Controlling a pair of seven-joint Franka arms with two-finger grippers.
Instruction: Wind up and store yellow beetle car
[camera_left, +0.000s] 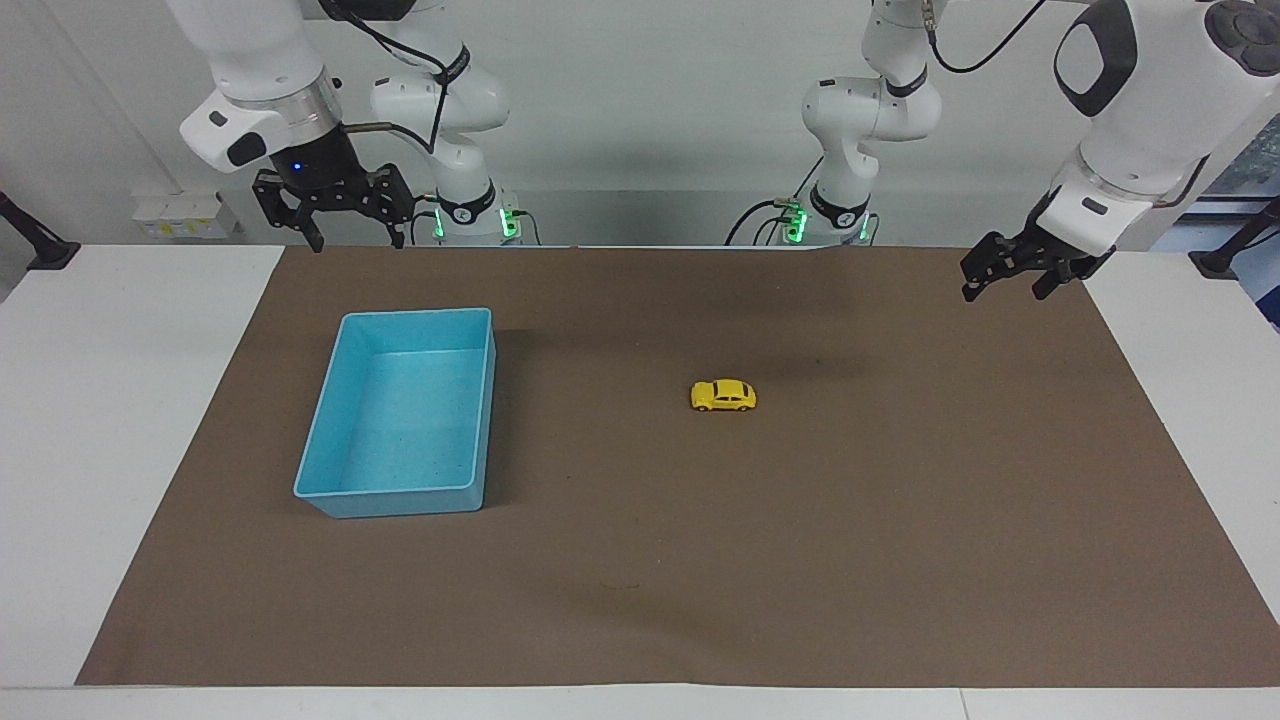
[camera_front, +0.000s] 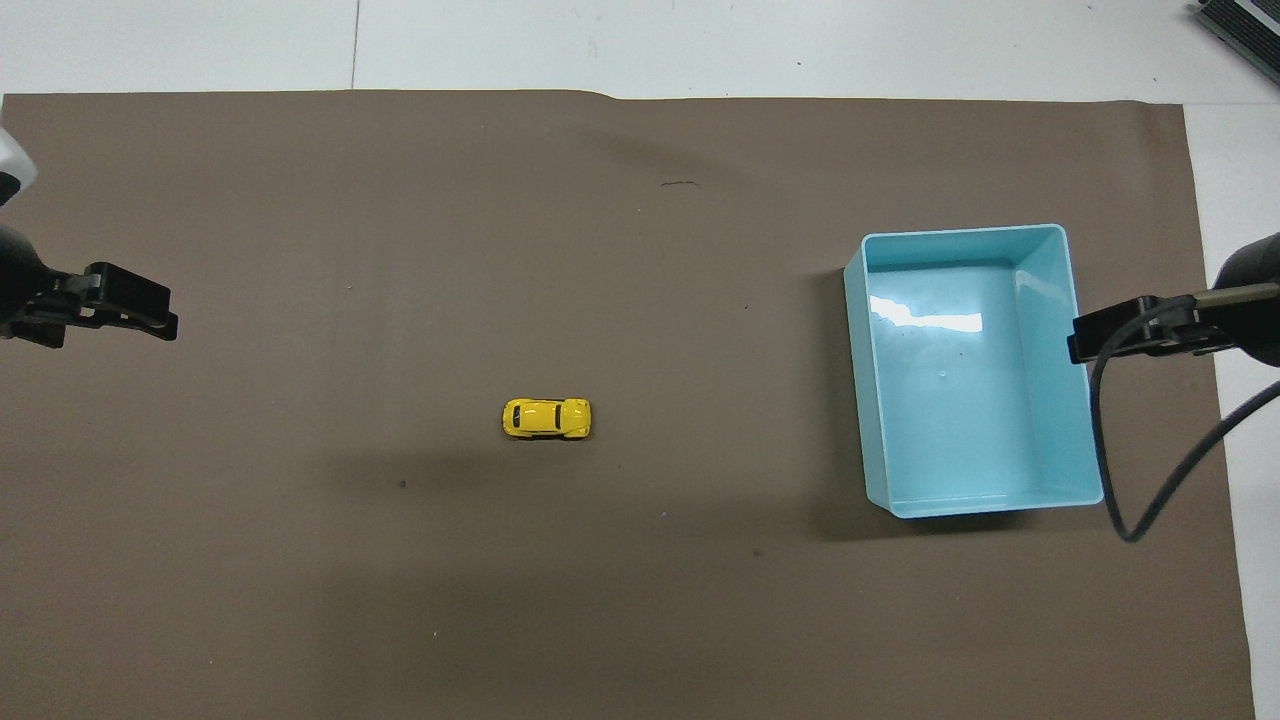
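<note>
The yellow beetle car (camera_left: 723, 396) (camera_front: 546, 418) stands on its wheels near the middle of the brown mat (camera_left: 820, 560), untouched. The blue bin (camera_left: 400, 503) (camera_front: 985, 506) sits empty on the mat toward the right arm's end. My right gripper (camera_left: 357, 243) (camera_front: 1078, 340) hangs open and empty above the mat's edge by the bin. My left gripper (camera_left: 1004, 293) (camera_front: 165, 315) hangs open and empty over the mat's edge at the left arm's end, well away from the car.
The brown mat (camera_front: 640, 620) covers most of the white table (camera_left: 130, 420). A black cable (camera_front: 1140, 520) loops down from the right arm beside the bin. Black clamps stand at the table's corners by the robots.
</note>
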